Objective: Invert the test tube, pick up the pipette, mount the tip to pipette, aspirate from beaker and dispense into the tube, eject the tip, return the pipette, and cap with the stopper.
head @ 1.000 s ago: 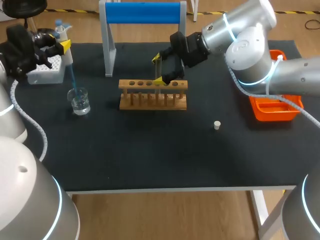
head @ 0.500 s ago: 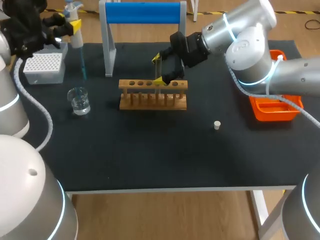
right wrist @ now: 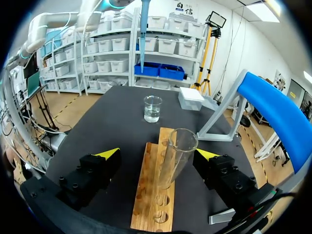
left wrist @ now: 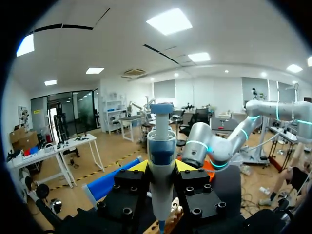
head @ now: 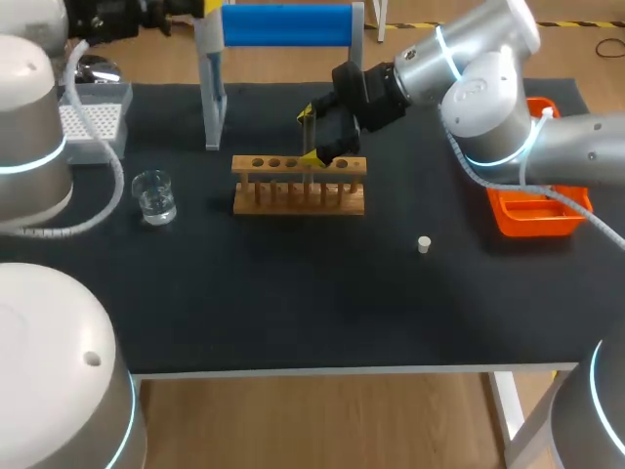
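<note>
Mid-transfer, it seems: the left gripper [left wrist: 161, 168], clamped on the white-and-blue plastic pipette [left wrist: 161, 141] at the table's eleven o'clock, must dispense into the clear glass test tube [right wrist: 176, 158] at twelve — untouched between the wide-spread fingers of the right gripper [right wrist: 158, 155].

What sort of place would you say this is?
Likely a laboratory bench set up for liquid handling: a wooden test tube rack, a glass beaker holding clear liquid, and a pipette are all in view.
</note>
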`<state>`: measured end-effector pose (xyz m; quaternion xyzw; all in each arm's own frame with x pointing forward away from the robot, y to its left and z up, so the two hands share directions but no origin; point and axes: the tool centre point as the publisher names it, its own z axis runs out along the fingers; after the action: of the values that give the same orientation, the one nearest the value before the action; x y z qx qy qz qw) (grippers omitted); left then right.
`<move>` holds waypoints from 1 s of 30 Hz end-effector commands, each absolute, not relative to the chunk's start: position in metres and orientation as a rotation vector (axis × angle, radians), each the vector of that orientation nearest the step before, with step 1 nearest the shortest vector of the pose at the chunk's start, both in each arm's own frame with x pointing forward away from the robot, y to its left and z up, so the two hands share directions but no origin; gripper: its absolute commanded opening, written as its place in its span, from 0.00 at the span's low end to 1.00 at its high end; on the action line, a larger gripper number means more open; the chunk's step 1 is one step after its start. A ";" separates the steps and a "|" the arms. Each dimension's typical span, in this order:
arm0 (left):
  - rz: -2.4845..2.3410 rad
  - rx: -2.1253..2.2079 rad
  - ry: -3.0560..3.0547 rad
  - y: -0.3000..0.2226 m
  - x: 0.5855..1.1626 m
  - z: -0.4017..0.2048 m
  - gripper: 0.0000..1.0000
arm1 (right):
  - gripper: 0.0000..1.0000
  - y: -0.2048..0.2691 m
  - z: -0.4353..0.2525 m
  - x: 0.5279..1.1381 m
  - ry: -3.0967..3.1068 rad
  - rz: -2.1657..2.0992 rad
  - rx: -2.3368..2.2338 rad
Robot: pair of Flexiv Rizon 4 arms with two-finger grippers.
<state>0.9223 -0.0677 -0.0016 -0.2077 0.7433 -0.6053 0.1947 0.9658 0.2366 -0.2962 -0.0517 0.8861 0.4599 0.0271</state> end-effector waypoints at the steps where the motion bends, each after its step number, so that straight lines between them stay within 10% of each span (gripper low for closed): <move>1: -1.653 -0.601 2.167 -0.097 0.947 0.002 0.00 | 1.00 0.236 -0.295 0.966 2.741 1.419 -0.162; 30: -1.814 -0.491 2.233 -0.178 0.969 0.018 0.00 | 1.00 0.236 -0.295 0.966 2.741 1.419 -0.162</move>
<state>0.9636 -0.1739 0.0182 -0.1712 0.7630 -0.6130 0.1132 0.9659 0.2366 -0.2962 -0.0518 0.8860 0.4600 0.0271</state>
